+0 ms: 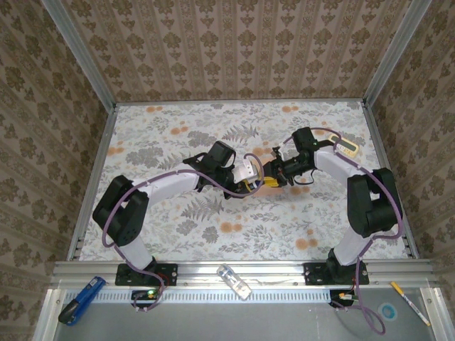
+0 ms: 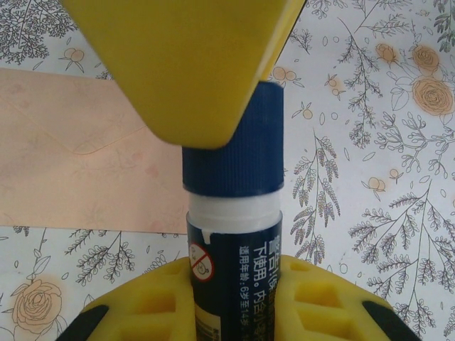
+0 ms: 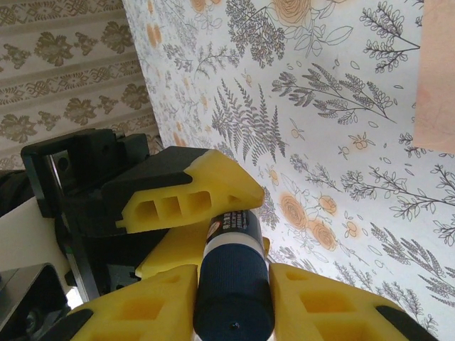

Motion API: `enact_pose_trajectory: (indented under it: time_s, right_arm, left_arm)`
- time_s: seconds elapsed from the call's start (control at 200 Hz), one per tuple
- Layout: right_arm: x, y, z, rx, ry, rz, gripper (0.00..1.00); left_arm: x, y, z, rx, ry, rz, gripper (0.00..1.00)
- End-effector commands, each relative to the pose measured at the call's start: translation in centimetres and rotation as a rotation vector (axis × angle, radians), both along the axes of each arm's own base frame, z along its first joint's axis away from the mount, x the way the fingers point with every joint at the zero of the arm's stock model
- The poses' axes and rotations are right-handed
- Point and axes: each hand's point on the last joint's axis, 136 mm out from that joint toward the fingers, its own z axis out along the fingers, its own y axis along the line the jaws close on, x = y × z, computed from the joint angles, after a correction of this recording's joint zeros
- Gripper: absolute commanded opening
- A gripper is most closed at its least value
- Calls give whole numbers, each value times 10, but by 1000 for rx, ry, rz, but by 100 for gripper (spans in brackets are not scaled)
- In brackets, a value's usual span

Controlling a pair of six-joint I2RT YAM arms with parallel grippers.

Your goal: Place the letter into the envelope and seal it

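Clamping glue stick (image 2: 234, 241): left hand (image 2: 234, 312), right hand (image 3: 234, 298); left wrist shows envelope (image 2: 78, 156).

The top camera is looking down from above and behind the arm bases onto the whole table (image 1: 178, 234). Both wrist cameras are sitting very close, facing the same glue stick (image 2: 234, 234) from opposite ends.
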Motion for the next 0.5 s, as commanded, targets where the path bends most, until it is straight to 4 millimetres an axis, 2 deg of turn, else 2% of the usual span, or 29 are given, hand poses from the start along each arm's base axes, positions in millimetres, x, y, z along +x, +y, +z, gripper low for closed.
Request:
enact_pose_trajectory:
  time_s: [0.0, 0.495]
  right_arm:
    - [9, 11, 9, 23, -33, 16, 31]
    - [0, 38, -2, 36, -18, 62, 30]
  left_arm:
    - [-3, -10, 12, -41, 5, -32, 0]
    - [5, -15, 17, -65, -30, -13, 0]
